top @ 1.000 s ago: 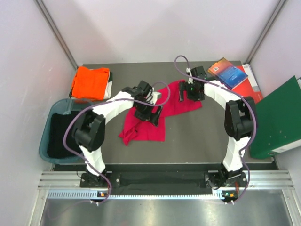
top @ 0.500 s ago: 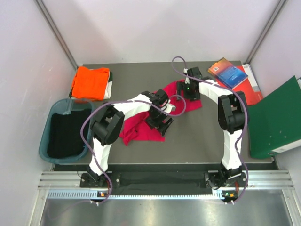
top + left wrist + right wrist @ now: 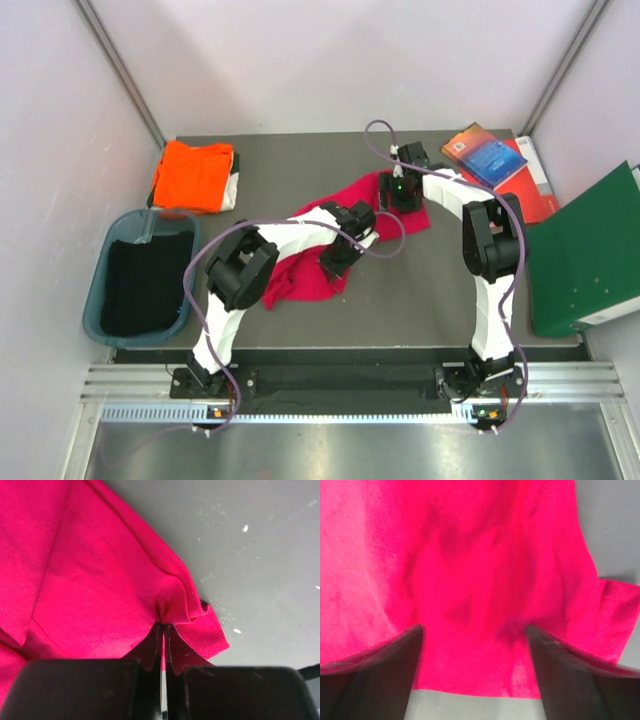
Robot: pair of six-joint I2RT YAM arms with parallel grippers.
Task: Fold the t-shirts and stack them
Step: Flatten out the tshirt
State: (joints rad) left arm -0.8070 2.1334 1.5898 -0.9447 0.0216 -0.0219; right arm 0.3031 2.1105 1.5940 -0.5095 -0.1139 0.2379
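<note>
Left wrist view has the left hand (image 3: 162, 626) pressed together on a bunched fold of the crimson t-shirt (image 3: 100, 580), near a hemmed corner. The right hand (image 3: 474, 630) is spread wide over the same shirt's far end. That shirt lies crumpled mid-desk (image 3: 430, 290); the orange t-shirt (image 3: 192, 175) sits folded at the far left corner, well apart.
</note>
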